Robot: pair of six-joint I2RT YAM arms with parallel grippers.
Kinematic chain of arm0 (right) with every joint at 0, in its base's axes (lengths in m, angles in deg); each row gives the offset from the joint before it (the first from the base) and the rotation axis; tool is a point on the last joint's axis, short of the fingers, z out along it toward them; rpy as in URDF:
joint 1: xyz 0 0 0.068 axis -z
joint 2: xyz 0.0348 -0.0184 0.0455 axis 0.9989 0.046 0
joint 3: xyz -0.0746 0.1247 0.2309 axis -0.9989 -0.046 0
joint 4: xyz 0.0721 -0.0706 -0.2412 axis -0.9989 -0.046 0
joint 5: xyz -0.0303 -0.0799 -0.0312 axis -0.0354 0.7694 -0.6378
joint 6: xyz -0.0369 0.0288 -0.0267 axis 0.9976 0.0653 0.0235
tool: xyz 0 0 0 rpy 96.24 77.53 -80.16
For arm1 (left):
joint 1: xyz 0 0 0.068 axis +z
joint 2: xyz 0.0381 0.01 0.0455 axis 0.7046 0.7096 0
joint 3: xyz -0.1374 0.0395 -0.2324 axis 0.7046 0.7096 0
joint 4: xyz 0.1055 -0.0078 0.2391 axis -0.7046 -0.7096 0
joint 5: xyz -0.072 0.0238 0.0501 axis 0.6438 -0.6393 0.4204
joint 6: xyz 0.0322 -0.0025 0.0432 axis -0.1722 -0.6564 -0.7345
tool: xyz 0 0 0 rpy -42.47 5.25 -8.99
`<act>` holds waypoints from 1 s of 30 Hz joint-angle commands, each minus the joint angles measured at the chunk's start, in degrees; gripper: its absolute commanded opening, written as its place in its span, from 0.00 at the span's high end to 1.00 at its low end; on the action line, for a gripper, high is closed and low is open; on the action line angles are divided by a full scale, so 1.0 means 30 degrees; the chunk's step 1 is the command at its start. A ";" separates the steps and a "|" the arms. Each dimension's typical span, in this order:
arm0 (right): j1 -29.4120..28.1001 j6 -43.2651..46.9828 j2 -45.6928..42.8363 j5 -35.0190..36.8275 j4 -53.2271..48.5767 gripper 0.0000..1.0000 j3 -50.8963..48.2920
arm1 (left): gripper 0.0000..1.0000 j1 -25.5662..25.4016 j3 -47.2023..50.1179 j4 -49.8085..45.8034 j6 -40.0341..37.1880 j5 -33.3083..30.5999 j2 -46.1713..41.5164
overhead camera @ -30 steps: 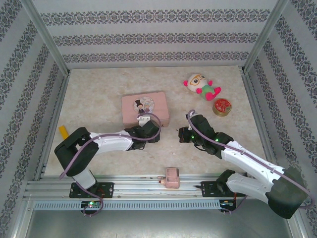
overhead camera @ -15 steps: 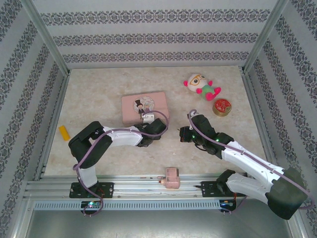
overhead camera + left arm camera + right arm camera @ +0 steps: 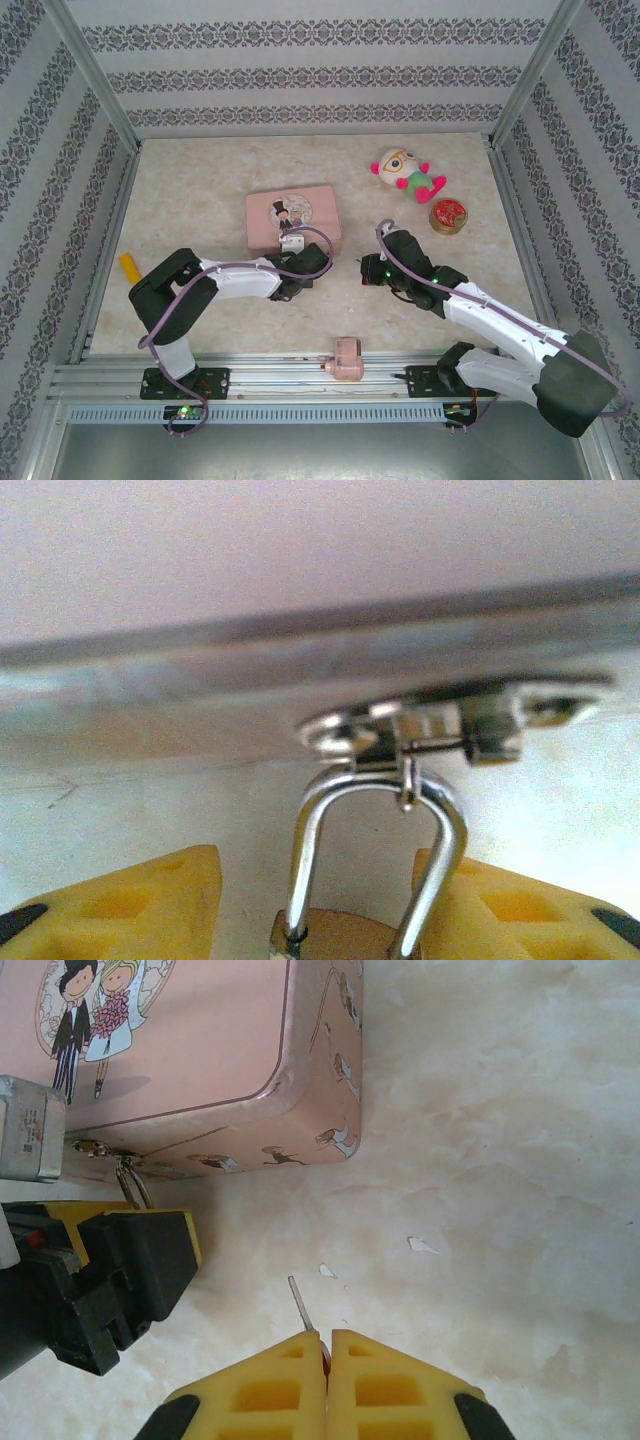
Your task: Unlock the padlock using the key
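Note:
A small brass padlock point(image 3: 340, 935) hangs by its silver shackle point(image 3: 305, 850) from the hasp on the front wall of the pink tin point(image 3: 292, 216). My left gripper point(image 3: 318, 880) straddles the padlock, one yellow finger point(image 3: 150, 900) on each side. A gap shows between the left finger and the brass body, so the jaws are open. In the right wrist view the shackle point(image 3: 133, 1182) shows below the tin point(image 3: 200, 1050). My right gripper point(image 3: 328, 1335) is shut on the key point(image 3: 300, 1303). Its thin grey blade sticks out above the table, right of the left gripper point(image 3: 130, 1260).
A plush doll point(image 3: 405, 174) and a round red tin point(image 3: 448, 216) sit at the back right. A yellow block point(image 3: 130, 266) lies at the left edge. A pink blocky object point(image 3: 348, 358) rests on the front rail between the arm bases.
The left arm has shifted and lowered slightly at the tin's front, and its jaws have narrowed around the padlock. The right gripper has stayed nearly still with the key.

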 commanded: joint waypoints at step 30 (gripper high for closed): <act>0.0127 0.0389 0.0572 -0.0159 0.0617 1.00 0.0421 | 0.56 0.1074 -0.0754 -0.0467 -0.0656 0.1484 0.0959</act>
